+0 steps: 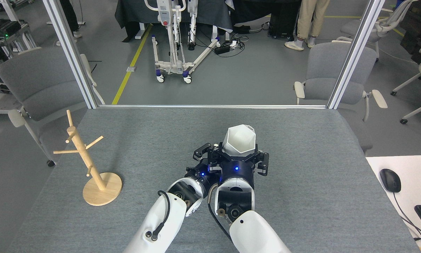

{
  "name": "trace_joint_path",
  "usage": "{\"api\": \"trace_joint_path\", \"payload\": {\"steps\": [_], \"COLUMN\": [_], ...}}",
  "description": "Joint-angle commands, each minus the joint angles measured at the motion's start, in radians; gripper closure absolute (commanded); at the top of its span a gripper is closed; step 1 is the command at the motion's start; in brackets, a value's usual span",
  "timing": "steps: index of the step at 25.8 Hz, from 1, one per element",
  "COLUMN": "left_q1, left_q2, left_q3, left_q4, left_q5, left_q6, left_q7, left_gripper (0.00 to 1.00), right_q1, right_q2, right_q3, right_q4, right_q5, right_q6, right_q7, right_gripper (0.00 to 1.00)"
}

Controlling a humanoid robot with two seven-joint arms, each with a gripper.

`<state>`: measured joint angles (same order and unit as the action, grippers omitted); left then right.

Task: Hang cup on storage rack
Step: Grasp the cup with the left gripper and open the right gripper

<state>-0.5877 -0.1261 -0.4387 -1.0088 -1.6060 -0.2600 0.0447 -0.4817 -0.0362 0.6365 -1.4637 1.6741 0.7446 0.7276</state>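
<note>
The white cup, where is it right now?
In the head view, the cup sits mid-table in the left tool, far right of the storage rack.

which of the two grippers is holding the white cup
The left gripper: its fingers close around the cup, whose rim faces up. The right gripper sits empty beside it.

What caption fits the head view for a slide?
Left gripper holds the white cup mid-table; the wooden storage rack stands far left.

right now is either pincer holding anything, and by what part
The left pincer grips the white cup around its lower body, rim facing the camera. The right pincer sits just beside it, open, holding nothing.
</note>
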Motion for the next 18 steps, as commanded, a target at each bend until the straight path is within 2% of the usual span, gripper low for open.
{"api": "trace_joint_path", "payload": {"steps": [1, 5, 8, 13, 18], "left_q1": [0.000, 0.000, 0.009, 0.012, 0.012], "left_q2": [-0.001, -0.001, 0.000, -0.001, 0.000], "left_q3": [0.000, 0.002, 0.003, 0.005, 0.006], "left_q4": [-0.001, 0.001, 0.004, 0.004, 0.002], "left_q5": [0.000, 0.003, 0.003, 0.008, 0.008], "left_q6": [-0.001, -0.001, -0.001, -0.001, -0.001], "left_q7": [0.012, 0.012, 0.012, 0.012, 0.012], "left_gripper": [1.00, 1.00, 1.00, 1.00, 1.00], "right_q1": [0.000, 0.000, 0.002, 0.000, 0.002], "right_q2": [0.006, 0.012, 0.022, 0.027, 0.027], "right_q3": [0.000, 0.000, 0.000, 0.000, 0.000], "right_q4": [0.002, 0.002, 0.002, 0.002, 0.002], "right_q5": [-0.001, -0.001, -0.005, -0.096, -0.111], "right_q6": [-0.002, -0.002, -0.002, -0.002, -0.004], "right_q7": [-0.004, -0.016, -0.088, -0.206, -0.241], "right_gripper": [0.01, 0.01, 0.01, 0.01, 0.01]}}
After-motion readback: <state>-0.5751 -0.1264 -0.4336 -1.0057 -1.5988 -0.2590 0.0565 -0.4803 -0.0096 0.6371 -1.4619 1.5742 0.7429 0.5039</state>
